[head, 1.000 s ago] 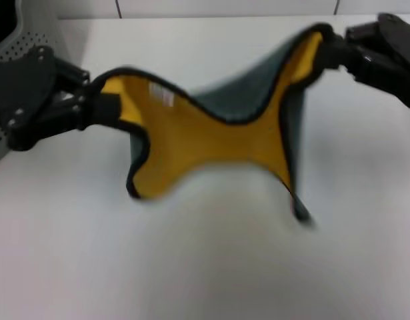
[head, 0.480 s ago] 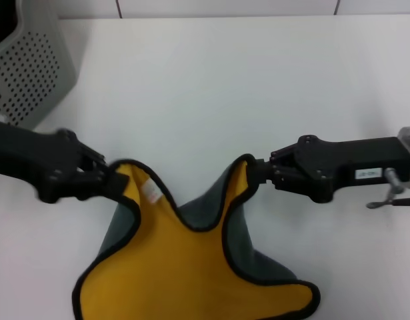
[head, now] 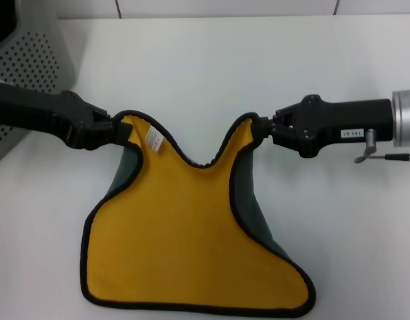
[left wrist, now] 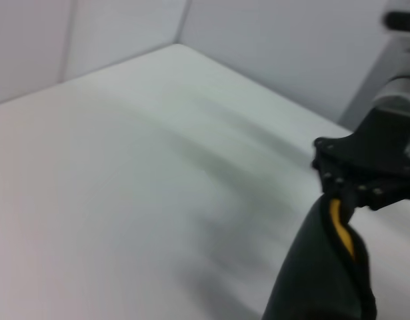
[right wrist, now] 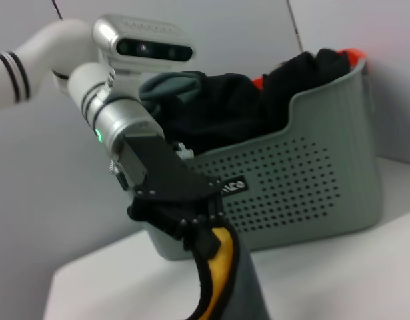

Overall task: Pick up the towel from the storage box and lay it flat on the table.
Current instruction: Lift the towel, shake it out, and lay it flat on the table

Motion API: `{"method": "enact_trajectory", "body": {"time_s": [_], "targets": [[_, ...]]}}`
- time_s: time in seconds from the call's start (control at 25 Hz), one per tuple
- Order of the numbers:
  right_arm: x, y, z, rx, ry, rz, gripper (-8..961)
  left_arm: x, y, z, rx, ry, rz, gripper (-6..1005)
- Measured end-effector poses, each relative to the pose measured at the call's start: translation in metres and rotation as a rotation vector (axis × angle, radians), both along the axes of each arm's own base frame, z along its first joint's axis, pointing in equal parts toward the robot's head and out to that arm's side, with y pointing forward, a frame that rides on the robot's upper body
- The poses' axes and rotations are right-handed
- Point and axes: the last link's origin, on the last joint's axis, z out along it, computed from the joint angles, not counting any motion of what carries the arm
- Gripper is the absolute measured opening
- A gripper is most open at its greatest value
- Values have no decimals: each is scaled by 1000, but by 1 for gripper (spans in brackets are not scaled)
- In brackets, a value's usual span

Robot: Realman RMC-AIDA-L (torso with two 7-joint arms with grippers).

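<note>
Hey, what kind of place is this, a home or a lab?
Probably a lab test bench: a plain white table, a grey perforated storage box stuffed with dark cloths, and the left tool and right tool stretching a yellow towel.

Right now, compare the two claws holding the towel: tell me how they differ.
The left claw grips the towel at the corner with the white label; the right claw grips a corner with no label showing. The left claw sits near the grey basket; the right claw is over bare table. Both are shut on the black edge, roughly level, with the top edge sagging between them.
</note>
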Motion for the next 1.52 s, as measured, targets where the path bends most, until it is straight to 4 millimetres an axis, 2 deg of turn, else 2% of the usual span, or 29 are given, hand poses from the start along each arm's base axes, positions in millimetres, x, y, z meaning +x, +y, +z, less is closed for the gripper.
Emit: {"method": "enact_trajectory", "body": {"time_s": [0.4, 0.72, 0.84, 1.08, 1.52], "targets": [[-9, 9, -9, -53, -236, 154, 6, -4, 6, -6, 0, 75, 31, 23], [-20, 26, 23, 37, -301, 263, 7, -9, 9, -2, 41, 94, 58, 22], [-27, 34, 31, 57, -329, 298, 7, -8, 9, -8, 36, 104, 59, 22], [-34, 46, 24, 73, -471, 359, 7, -10, 14, -13, 56, 138, 86, 22], [-39, 60, 11, 185, -514, 384, 7, -12, 20, -10, 87, 162, 126, 23]]}}
